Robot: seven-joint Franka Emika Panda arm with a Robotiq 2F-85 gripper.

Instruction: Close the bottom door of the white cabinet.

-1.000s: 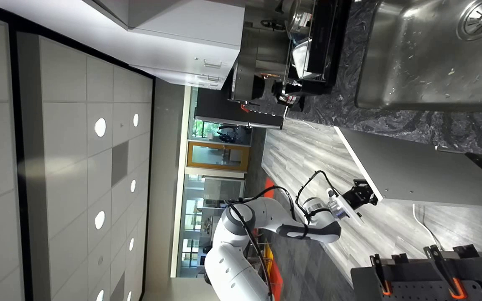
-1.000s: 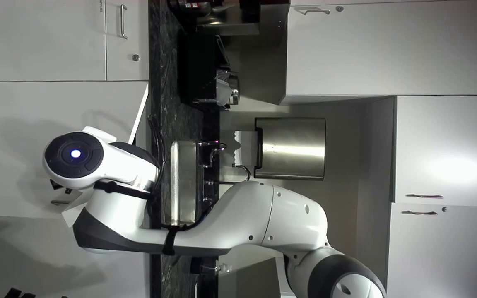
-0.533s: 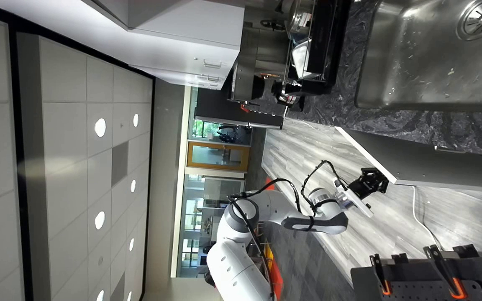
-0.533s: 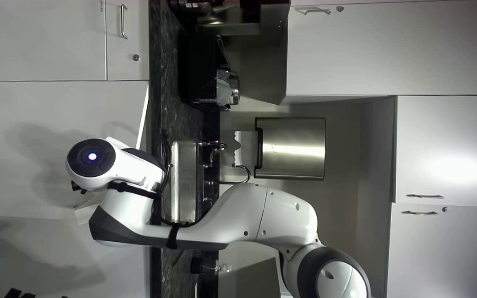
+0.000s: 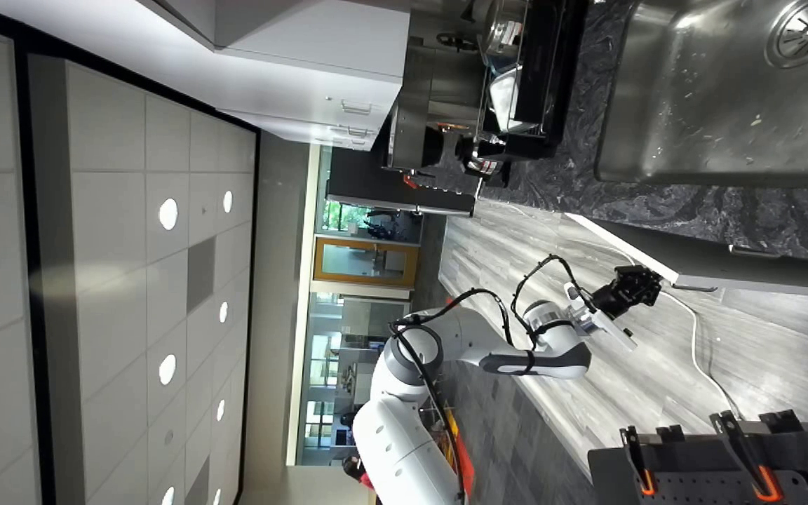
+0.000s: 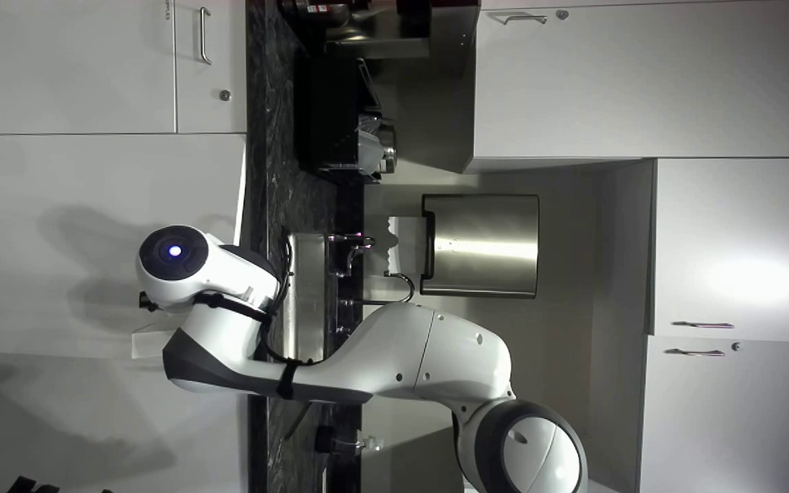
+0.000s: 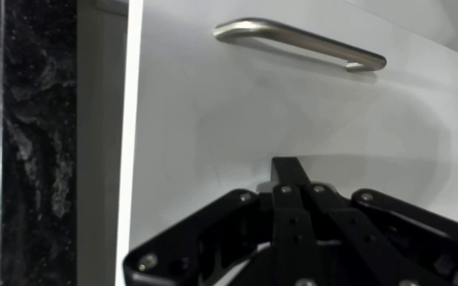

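Note:
The bottom door [image 7: 197, 103] is a plain pale white panel with a metal bar handle [image 7: 304, 43]. It stands partly open, with a gap between its bright edge and the dark counter in the wrist view. Its broad outer face [image 6: 79, 198] and the door's edge [image 5: 625, 247] show in the exterior views. My gripper [image 7: 286, 165] is shut with nothing between the fingers. Its tips are at the door's outer face, beside the handle; contact looks likely but is not certain. The gripper [image 5: 653, 284] sits near the door's free edge. In an exterior view the arm hides it.
The dark stone counter [image 5: 691, 210] with a steel sink [image 5: 712, 105] lies above the door. A black rack [image 6: 329, 113] stands on the counter. A grey board with orange-handled tools [image 5: 719, 463] is near the arm. A cable [image 5: 695, 337] lies on the floor.
The door has swung inward toward the cabinet, and its gap to the counter has narrowed. The arm and gripper have moved with it. The handle now shows past the door's edge.

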